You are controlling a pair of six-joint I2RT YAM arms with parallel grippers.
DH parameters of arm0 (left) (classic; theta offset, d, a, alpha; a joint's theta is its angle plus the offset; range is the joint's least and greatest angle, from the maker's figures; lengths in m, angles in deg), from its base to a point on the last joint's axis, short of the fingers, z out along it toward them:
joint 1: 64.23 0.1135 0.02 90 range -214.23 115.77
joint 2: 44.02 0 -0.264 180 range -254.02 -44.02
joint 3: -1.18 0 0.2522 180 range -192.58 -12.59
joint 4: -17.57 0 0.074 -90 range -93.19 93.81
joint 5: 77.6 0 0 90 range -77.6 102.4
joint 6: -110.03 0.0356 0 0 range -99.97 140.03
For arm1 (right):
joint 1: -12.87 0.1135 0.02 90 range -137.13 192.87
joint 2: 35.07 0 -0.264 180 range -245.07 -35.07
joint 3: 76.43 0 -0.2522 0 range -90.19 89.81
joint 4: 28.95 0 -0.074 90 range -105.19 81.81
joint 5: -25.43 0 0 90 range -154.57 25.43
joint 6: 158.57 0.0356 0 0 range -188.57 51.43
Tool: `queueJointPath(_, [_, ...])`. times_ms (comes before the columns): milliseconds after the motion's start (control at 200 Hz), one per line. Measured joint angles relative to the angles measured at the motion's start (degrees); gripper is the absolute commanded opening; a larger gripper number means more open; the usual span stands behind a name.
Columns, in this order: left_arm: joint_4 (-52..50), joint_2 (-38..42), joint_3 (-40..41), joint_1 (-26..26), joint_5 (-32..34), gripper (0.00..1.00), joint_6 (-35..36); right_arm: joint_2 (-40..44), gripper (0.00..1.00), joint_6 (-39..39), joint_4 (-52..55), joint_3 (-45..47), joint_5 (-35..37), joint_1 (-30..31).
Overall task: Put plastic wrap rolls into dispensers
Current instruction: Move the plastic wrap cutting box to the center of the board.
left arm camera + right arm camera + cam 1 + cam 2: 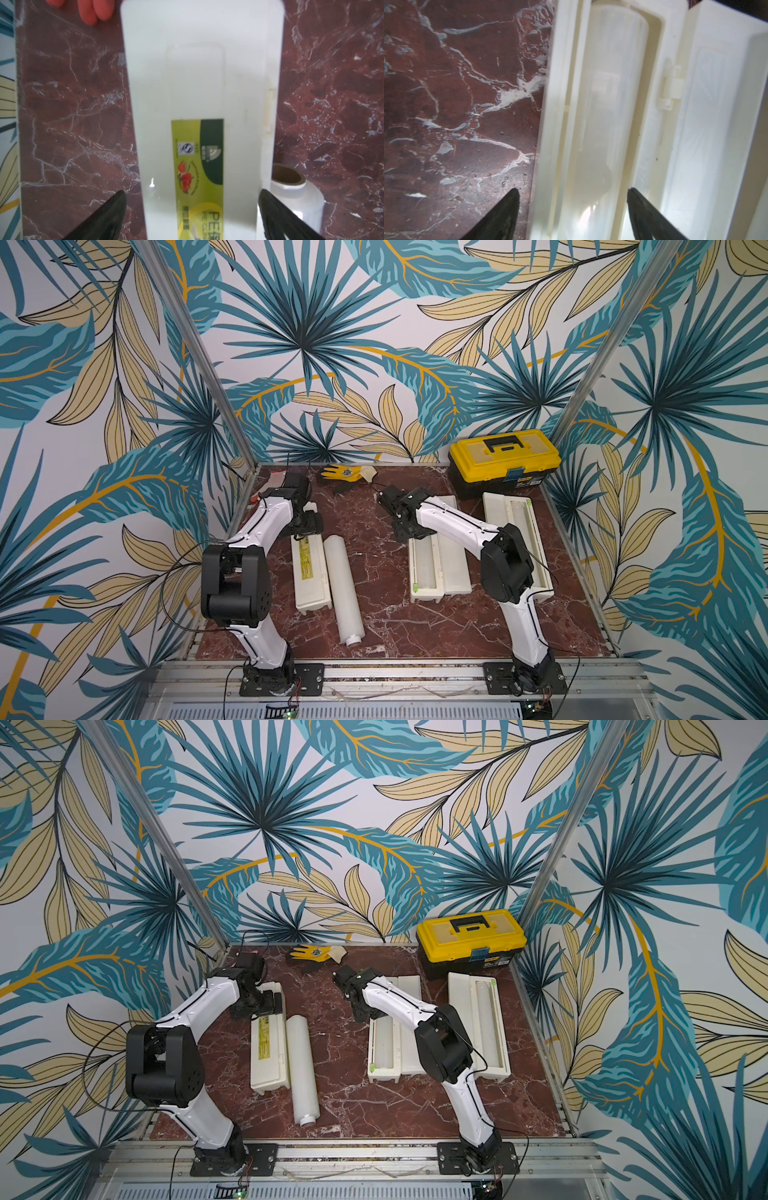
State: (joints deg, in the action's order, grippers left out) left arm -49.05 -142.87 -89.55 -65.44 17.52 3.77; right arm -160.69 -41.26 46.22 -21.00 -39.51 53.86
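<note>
Open marble lane [382, 564] between loose roll [344, 589] and middle dispenser [455, 572]; toolbox [503, 462] blocks far right corner.

Not much to read here tbh. The closed cream-white rectangular plastic dispenser box [199, 83] near the left edge of the dark red marble-look bench [386, 614] has a yellow-green label strip [197, 166] with a big "PE", a smaller "PE CLIN" cut off by the frame, and a blue "S" badge. The Chinese characters on it are too blurry. The sticker on the yellow-and-black plastic toolbox [503, 460] in the far right corner is too small to read.
</note>
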Motion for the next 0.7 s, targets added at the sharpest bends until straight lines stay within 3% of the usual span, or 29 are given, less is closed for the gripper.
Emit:
queueJointPath(290, [0.79, -1.22, 0.15, 0.66, -4.98, 0.99, -0.17, -3.89, 0.82, 0.83, 2.23, -1.60, 0.22, -1.14])
queueJointPath(501, [3.61, -1.38, 2.56, 0.02, -10.27, 0.90, -2.03, -1.25, 0.78, 1.53, -0.66, 2.82, 0.00, -2.45])
queueJointPath(696, [6.86, 0.68, 6.12, -0.33, -12.28, 0.89, -4.98, 0.07, 0.76, -1.44, -1.60, 5.66, 1.77, -3.02])
